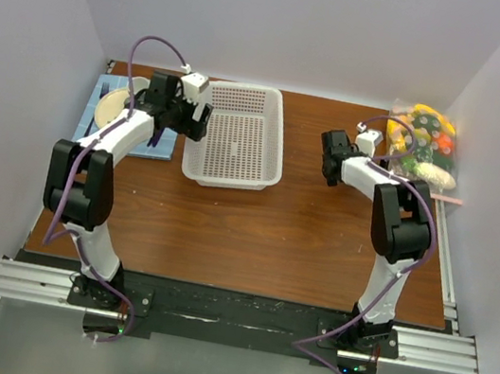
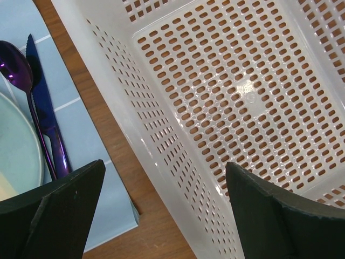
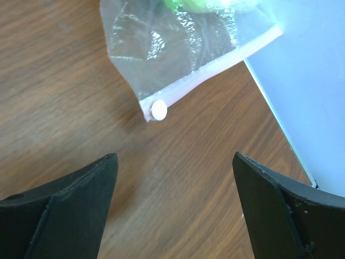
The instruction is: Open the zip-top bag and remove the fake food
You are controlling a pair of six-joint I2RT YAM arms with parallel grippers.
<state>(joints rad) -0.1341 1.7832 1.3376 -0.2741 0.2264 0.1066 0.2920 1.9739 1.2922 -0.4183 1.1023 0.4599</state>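
The zip-top bag (image 1: 420,144) lies at the back right of the table against the wall, zipped, with the fake food (image 1: 421,129) inside: yellow, orange and green pieces. In the right wrist view the bag (image 3: 172,38) shows its pinkish zipper strip (image 3: 215,62) with a white slider (image 3: 159,109) at the near corner and green food (image 3: 210,4) at the top edge. My right gripper (image 3: 175,178) is open and empty over bare wood, short of the slider; it also shows in the top view (image 1: 334,163). My left gripper (image 2: 164,189) is open and empty, its jaws either side of the basket's left wall.
A white mesh basket (image 1: 237,135) stands at the back middle and fills the middle and right of the left wrist view (image 2: 226,81). Left of it lies a blue mat (image 2: 81,124) with a plate (image 2: 16,151), a purple spoon (image 2: 16,59) and a knife (image 2: 46,113). Walls enclose the table.
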